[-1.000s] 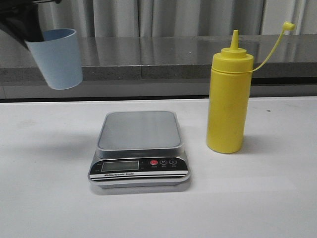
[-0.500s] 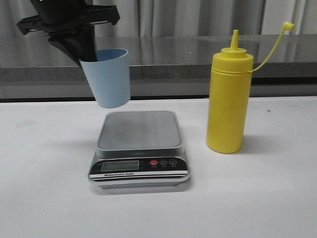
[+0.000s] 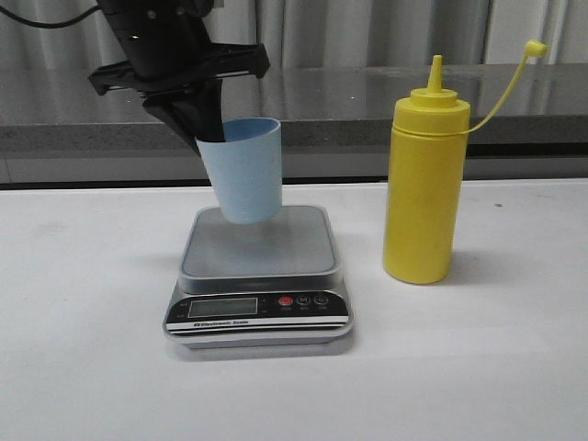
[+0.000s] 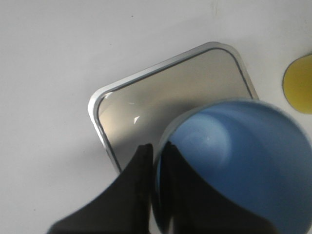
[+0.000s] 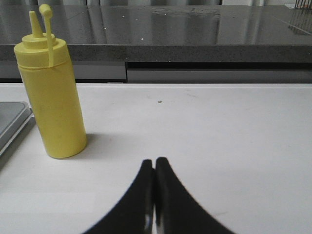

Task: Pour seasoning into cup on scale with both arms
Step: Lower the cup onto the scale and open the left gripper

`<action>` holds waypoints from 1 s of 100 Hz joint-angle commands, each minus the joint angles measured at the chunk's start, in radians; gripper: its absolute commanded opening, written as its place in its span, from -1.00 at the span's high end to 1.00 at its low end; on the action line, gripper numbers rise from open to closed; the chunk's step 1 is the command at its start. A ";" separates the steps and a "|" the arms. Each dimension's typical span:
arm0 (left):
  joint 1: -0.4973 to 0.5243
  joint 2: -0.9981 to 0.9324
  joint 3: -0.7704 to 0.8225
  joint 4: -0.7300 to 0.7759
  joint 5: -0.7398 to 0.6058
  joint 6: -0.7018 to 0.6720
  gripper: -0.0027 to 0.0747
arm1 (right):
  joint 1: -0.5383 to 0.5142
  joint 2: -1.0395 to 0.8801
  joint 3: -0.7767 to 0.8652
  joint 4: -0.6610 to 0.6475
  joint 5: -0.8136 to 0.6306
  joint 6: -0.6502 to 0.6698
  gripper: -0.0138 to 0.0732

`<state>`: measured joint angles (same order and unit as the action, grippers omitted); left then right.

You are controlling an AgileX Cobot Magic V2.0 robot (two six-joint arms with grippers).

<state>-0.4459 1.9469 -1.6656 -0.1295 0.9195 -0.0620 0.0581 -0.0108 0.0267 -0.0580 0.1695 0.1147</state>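
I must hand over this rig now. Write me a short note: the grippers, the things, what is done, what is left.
Left gripper: shut on the cup rim, holding it tilted above the scale platform, not yet set down.
Right gripper: shut, empty, low over the table, apart from the seasoning bottle.
Bottle: upright on the table beside the scale, cap off on its tether.
Done: cup lifted and brought over the scale.
Left: place cup, grasp bottle, pour.

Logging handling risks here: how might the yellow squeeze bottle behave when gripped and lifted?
The squeeze bottle is tall on a narrow base, so a sideways nudge could tip it. Its plastic wall probably gives under a grip. The nozzle looks uncapped, the cap dangling, so squeezing may push seasoning out.
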 commanded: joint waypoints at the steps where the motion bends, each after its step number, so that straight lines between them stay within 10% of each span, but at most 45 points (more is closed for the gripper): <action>1: -0.010 -0.045 -0.035 -0.021 -0.036 -0.007 0.98 | -0.008 -0.020 -0.020 0.000 -0.083 -0.007 0.84; 100: -0.010 0.012 -0.037 -0.021 -0.003 0.026 0.83 | -0.008 -0.020 -0.020 0.000 -0.083 -0.007 0.84</action>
<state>-0.4483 1.9989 -1.6757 -0.1365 0.9278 -0.0576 0.0581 -0.0108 0.0267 -0.0580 0.1695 0.1147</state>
